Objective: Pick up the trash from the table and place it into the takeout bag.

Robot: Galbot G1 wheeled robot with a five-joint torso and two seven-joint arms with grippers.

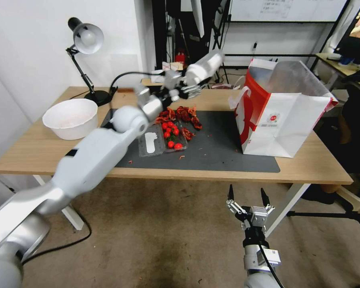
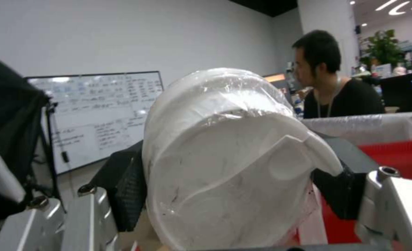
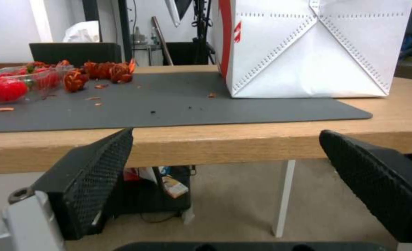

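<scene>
My left gripper (image 1: 188,86) reaches over the far side of the table (image 1: 28,148) and is shut on a clear white-lidded cup (image 1: 206,64). In the left wrist view the cup (image 2: 224,164), covered in thin film, sits between the black pads (image 2: 127,188) of that gripper (image 2: 233,184). The takeout bag (image 1: 284,120), white with red sides and foil lining, stands open at the right of the dark mat (image 1: 228,152), to the right of the cup. My right gripper (image 1: 248,198) hangs open below the table's front edge, with nothing between its fingers (image 3: 99,174).
A clear tray of red tomatoes (image 1: 170,136) and red scraps (image 1: 186,114) lie on the mat's left part. A big white bowl (image 1: 71,118) and a desk lamp (image 1: 86,40) stand at the table's left. The bag's base (image 3: 308,52) rests on the mat's right end.
</scene>
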